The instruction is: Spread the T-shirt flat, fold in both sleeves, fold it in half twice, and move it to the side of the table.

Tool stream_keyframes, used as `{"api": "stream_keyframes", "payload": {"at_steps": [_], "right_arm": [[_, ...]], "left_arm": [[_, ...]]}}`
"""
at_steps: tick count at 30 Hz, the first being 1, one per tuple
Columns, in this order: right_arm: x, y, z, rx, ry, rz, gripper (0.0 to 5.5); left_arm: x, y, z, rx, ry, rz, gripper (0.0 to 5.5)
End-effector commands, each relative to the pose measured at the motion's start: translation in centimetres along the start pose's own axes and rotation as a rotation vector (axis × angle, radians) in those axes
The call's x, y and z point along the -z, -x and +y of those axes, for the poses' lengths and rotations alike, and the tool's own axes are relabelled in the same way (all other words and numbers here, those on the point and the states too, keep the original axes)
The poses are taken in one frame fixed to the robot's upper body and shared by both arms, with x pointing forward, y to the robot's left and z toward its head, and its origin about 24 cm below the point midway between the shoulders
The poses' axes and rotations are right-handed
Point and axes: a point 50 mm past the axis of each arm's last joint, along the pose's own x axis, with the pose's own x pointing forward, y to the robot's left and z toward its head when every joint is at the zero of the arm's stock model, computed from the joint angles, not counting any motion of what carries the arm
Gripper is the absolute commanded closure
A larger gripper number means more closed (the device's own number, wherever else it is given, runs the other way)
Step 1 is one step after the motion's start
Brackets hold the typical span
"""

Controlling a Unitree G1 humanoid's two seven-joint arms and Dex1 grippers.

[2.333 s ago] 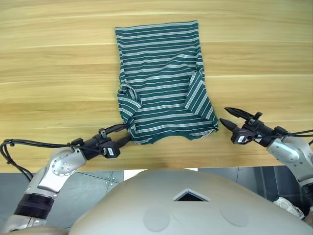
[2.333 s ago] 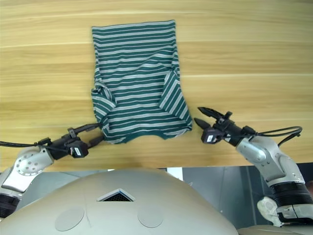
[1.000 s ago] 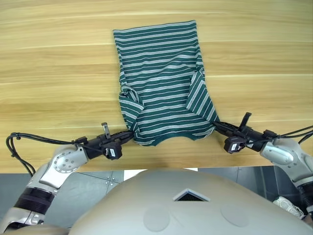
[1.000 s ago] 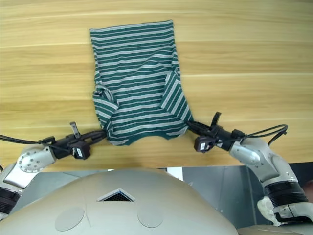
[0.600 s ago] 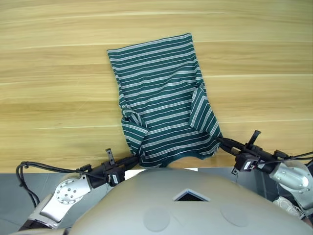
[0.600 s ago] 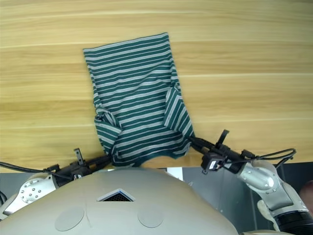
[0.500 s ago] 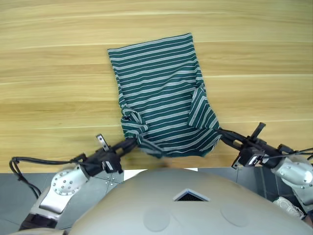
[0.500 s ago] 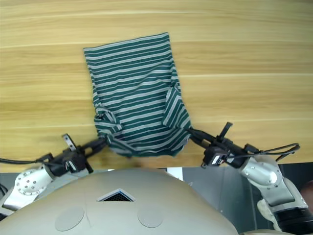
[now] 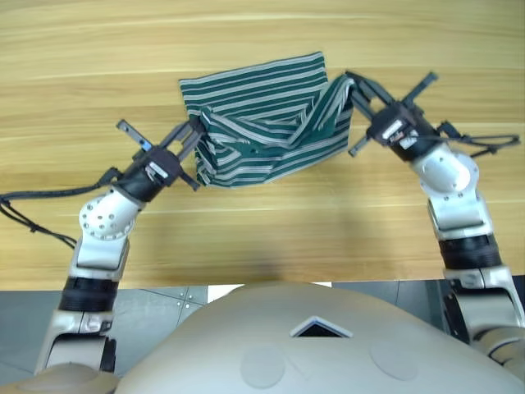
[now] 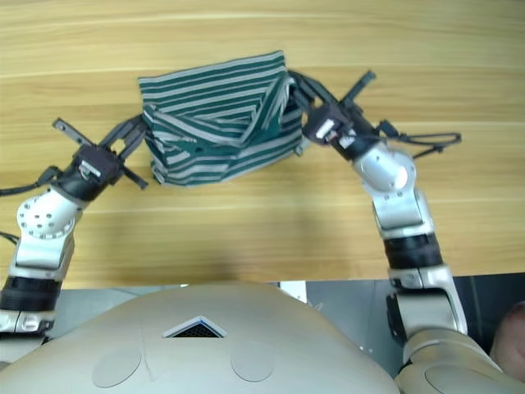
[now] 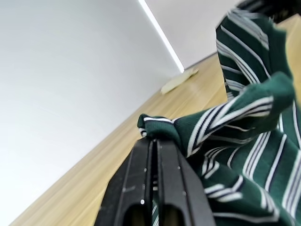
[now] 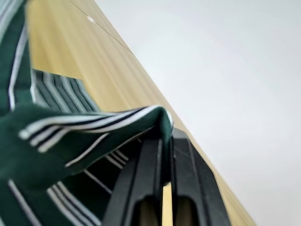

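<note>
Toward the far edge of the desk (image 9: 271, 230), near its middle, the green striped T-shirt (image 9: 262, 86) lies with its far part flat and its near part raised and sagging between two held corners; the left gripper (image 9: 198, 125) is clamped tight on one corner. The right gripper (image 9: 351, 80) is closed on the other.

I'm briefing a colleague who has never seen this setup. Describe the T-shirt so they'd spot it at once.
Start from the wide wooden table: on it, about midway across, is the T-shirt. It is bunched dark green cloth with thin pale stripes, one corner pinched in the left claw, another in the right claw, striped against plain wood.
</note>
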Motion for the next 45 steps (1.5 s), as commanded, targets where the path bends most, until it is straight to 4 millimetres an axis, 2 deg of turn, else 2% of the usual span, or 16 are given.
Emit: {"api": "stream_keyframes", "payload": {"at_steps": [1,7,13,18,21,23,24,26,33,37,38,39,41,45], "right_arm": [[1.5,-2.5,0.1,0.034,-0.006,0.054,5.49],[4.7,-5.2,0.4,0.075,-0.015,0.177,5.49],[6.8,-7.2,0.4,0.104,-0.024,0.284,5.49],[7.1,-8.3,0.7,0.111,-0.019,0.322,5.49],[7.1,-8.7,1.2,0.101,-0.018,0.338,5.49],[7.0,-9.2,1.6,0.092,-0.018,0.352,5.49],[7.0,-9.4,1.8,0.088,-0.016,0.36,5.14],[7.0,-9.7,2.2,0.072,-0.004,0.382,4.8],[7.3,-10.2,2.0,0.132,0.01,0.466,3.49],[6.7,-10.9,2.2,0.175,0.02,0.442,2.78],[6.2,-11.2,2.8,0.16,0.039,0.405,2.67],[5.3,-11.6,4.3,0.099,0.063,0.334,2.67],[3.1,-12.0,8.3,-0.064,0.114,0.164,2.67],[-0.1,-10.8,14.7,-0.301,0.202,-0.049,2.67]], "left_arm": [[2.7,-1.2,0.1,0.01,0.018,0.079,5.5],[5.8,-4.0,1.2,-0.019,0.069,0.124,5.5],[6.6,-5.8,3.9,-0.129,0.104,0.115,5.5],[7.5,-6.8,3.7,-0.123,0.124,0.156,5.5],[8.1,-6.5,3.9,-0.161,0.16,0.185,5.5],[8.9,-6.5,3.4,-0.144,0.178,0.249,5.5],[9.3,-6.6,3.1,-0.134,0.183,0.281,5.19],[9.7,-6.8,3.0,-0.129,0.2,0.323,4.89],[10.1,-7.9,5.1,-0.269,0.223,0.423,3.71],[10.4,-7.6,6.4,-0.382,0.258,0.472,3.06],[10.6,-7.3,6.6,-0.413,0.26,0.49,3.03],[11.0,-6.5,6.9,-0.461,0.262,0.518,3.03],[12.0,-4.5,6.9,-0.56,0.287,0.564,3.03],[12.9,-0.7,6.2,-0.773,0.379,0.525,3.03]]}}
